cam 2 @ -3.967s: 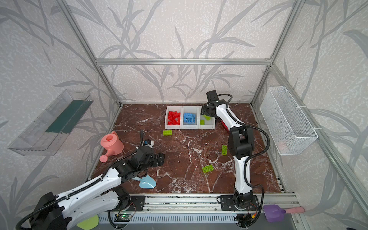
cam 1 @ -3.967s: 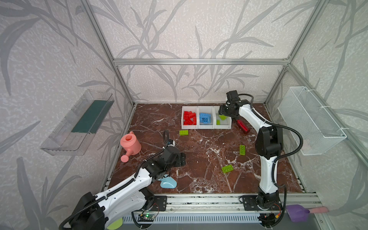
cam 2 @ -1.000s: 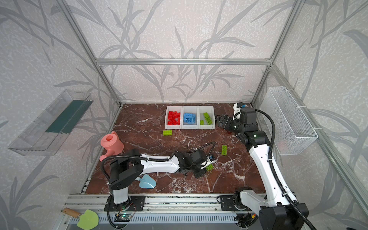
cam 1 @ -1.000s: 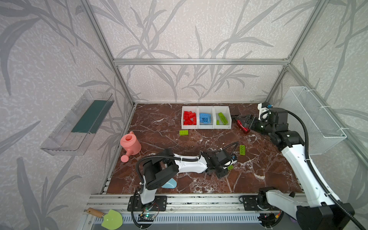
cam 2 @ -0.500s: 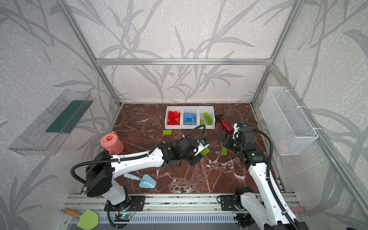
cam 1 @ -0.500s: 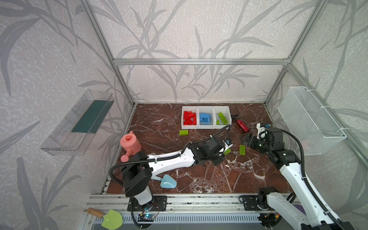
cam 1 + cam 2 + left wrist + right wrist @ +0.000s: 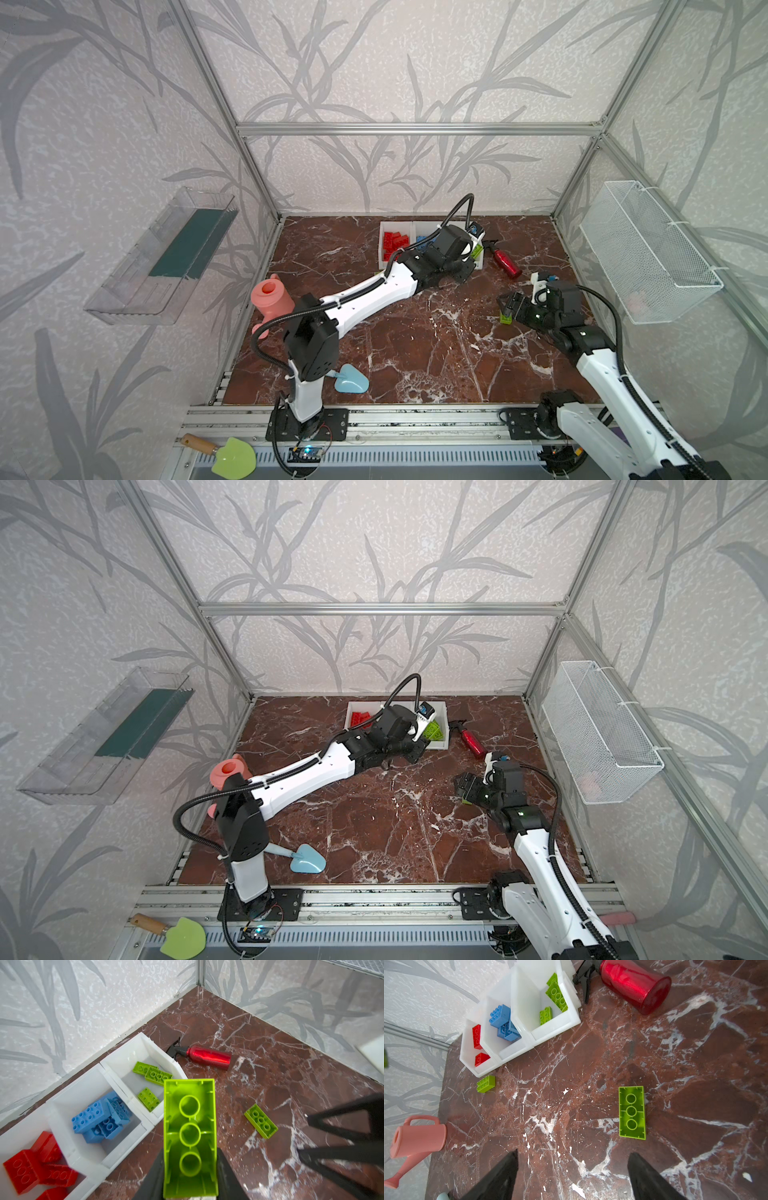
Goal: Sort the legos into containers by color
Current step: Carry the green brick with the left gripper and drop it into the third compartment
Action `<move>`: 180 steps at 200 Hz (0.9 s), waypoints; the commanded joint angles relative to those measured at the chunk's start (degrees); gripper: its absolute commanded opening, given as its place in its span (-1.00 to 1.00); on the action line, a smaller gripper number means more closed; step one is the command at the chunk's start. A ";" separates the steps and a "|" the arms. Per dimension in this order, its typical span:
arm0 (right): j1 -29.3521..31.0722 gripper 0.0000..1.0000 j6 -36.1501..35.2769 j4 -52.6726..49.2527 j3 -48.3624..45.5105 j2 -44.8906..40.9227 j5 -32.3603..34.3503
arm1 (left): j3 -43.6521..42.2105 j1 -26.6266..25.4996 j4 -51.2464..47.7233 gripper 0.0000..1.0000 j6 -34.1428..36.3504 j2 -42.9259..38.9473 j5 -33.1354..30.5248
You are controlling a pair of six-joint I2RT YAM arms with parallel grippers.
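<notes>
Red-brown marble tabletop (image 7: 415,353) floors a papered cage, and the containers (image 7: 381,253) stand in a row by the back wall. In both top views the left gripper (image 7: 473,253) reaches across to the end bin nearest the red bottle (image 7: 507,262), clamped on the held lime lego (image 7: 478,250). Well apart from it, the right gripper (image 7: 508,306) hangs low over the loose lime lego (image 7: 506,319) on the marble.

From the left wrist, the jaws pinch the held piece by its long sides, hollow underside toward the camera. Its far end overlaps the front corner of the green bin (image 7: 124,1059), which holds three lime pieces. The blue legos (image 7: 99,1118) fill the middle bin and the red legos (image 7: 31,1167) the third.

From the right wrist, the fingers (image 7: 500,1176) are spread wide with nothing between them. The loose piece lies studs down ahead of them, nearer one finger than the other. A small lime lego (image 7: 485,1083) sits just beside the red bin's outer corner, and a pink watering can (image 7: 417,1136) lies off to the side.

The step in hand looks like the drop of the held piece. I judge it needs carrying a little further over the green bin before the jaws part. The right arm should then come forward, centre across the loose piece's narrow width and close
</notes>
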 commanded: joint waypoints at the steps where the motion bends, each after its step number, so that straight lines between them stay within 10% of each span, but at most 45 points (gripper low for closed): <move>1: -0.03 0.67 -0.46 3.15 -1.58 -0.66 0.01 | 7.57 0.96 -5.17 -0.54 -0.80 6.54 -1.42; 99: 0.06 0.68 -3.62 3.30 -3.66 -2.22 -0.33 | 48.97 6.22 -15.21 -0.54 -7.10 37.18 -4.20; 180: 0.30 0.68 -2.83 5.89 -4.92 -0.62 -1.14 | 50.89 8.50 -10.22 -0.53 -12.23 42.44 -2.65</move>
